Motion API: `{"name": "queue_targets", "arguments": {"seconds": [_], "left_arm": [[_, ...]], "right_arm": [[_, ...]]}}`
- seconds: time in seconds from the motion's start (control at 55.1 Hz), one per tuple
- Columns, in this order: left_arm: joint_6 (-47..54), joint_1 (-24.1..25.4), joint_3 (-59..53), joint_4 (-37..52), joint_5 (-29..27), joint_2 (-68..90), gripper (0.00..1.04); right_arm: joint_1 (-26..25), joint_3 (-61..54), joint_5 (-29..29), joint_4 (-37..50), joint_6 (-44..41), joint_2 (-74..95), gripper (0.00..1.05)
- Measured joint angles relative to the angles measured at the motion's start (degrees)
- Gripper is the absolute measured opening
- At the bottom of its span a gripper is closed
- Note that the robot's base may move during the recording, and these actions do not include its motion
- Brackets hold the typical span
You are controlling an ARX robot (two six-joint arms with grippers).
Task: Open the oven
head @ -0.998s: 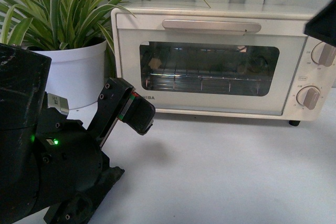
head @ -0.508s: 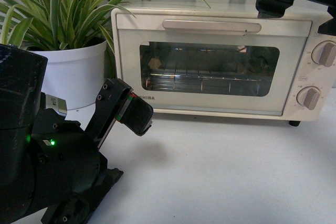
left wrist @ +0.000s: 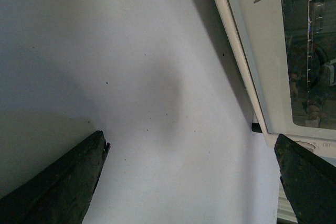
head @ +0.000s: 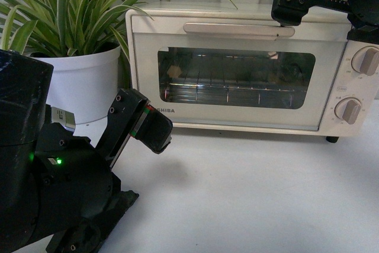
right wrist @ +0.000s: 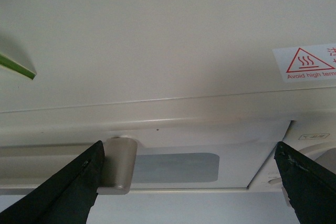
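Observation:
The cream-white oven (head: 249,75) stands at the back of the table with its glass door shut. Its pale bar handle (head: 237,29) runs along the door's top, and two round knobs (head: 364,60) sit on the right. My right gripper (head: 290,4) hovers open above the oven's top, over the handle's right end (right wrist: 119,163); its fingers (right wrist: 73,187) are spread wide. My left gripper (head: 151,125) is open, low over the table in front of the oven's lower left corner (left wrist: 252,3).
A green plant in a white pot (head: 89,81) stands left of the oven, close behind my left arm. A white tabletop (head: 249,188) stretches in front of the oven. A black foot (head: 332,139) shows under the oven's right side.
My right gripper has come in from the upper right and moved left over the oven's top to the handle's right end. The left arm has hardly moved.

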Motion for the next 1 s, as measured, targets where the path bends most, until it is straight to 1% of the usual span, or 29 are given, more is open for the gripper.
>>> {"name": "queue_targets", "arguments": {"seconds": [0.2, 0.381, 0.599, 0.744, 0.998], "left_arm": [[0.0, 0.0, 0.0, 0.0, 0.0, 0.0, 0.98], [-0.02, 0.0, 0.0, 0.0, 0.0, 0.0, 0.98], [-0.02, 0.04, 0.0, 0.0, -0.02, 0.0, 0.98], [-0.02, 0.11, -0.02, 0.0, -0.02, 0.0, 0.98], [-0.04, 0.2, -0.15, 0.02, -0.02, 0.0, 0.98]], "right_arm": [[-0.24, 0.24, -0.83, -1.16, -1.18, 0.09, 0.95], [-0.79, -1.01, -3.5, -1.42, -2.21, -0.81, 0.95], [-0.92, -7.52, -7.08, 1.44, -3.43, -4.85, 0.95], [-0.76, -11.15, -7.87, 3.06, -3.45, -6.88, 0.95], [-0.79, -20.22, -11.32, 7.63, -3.52, -10.73, 0.95]]}}
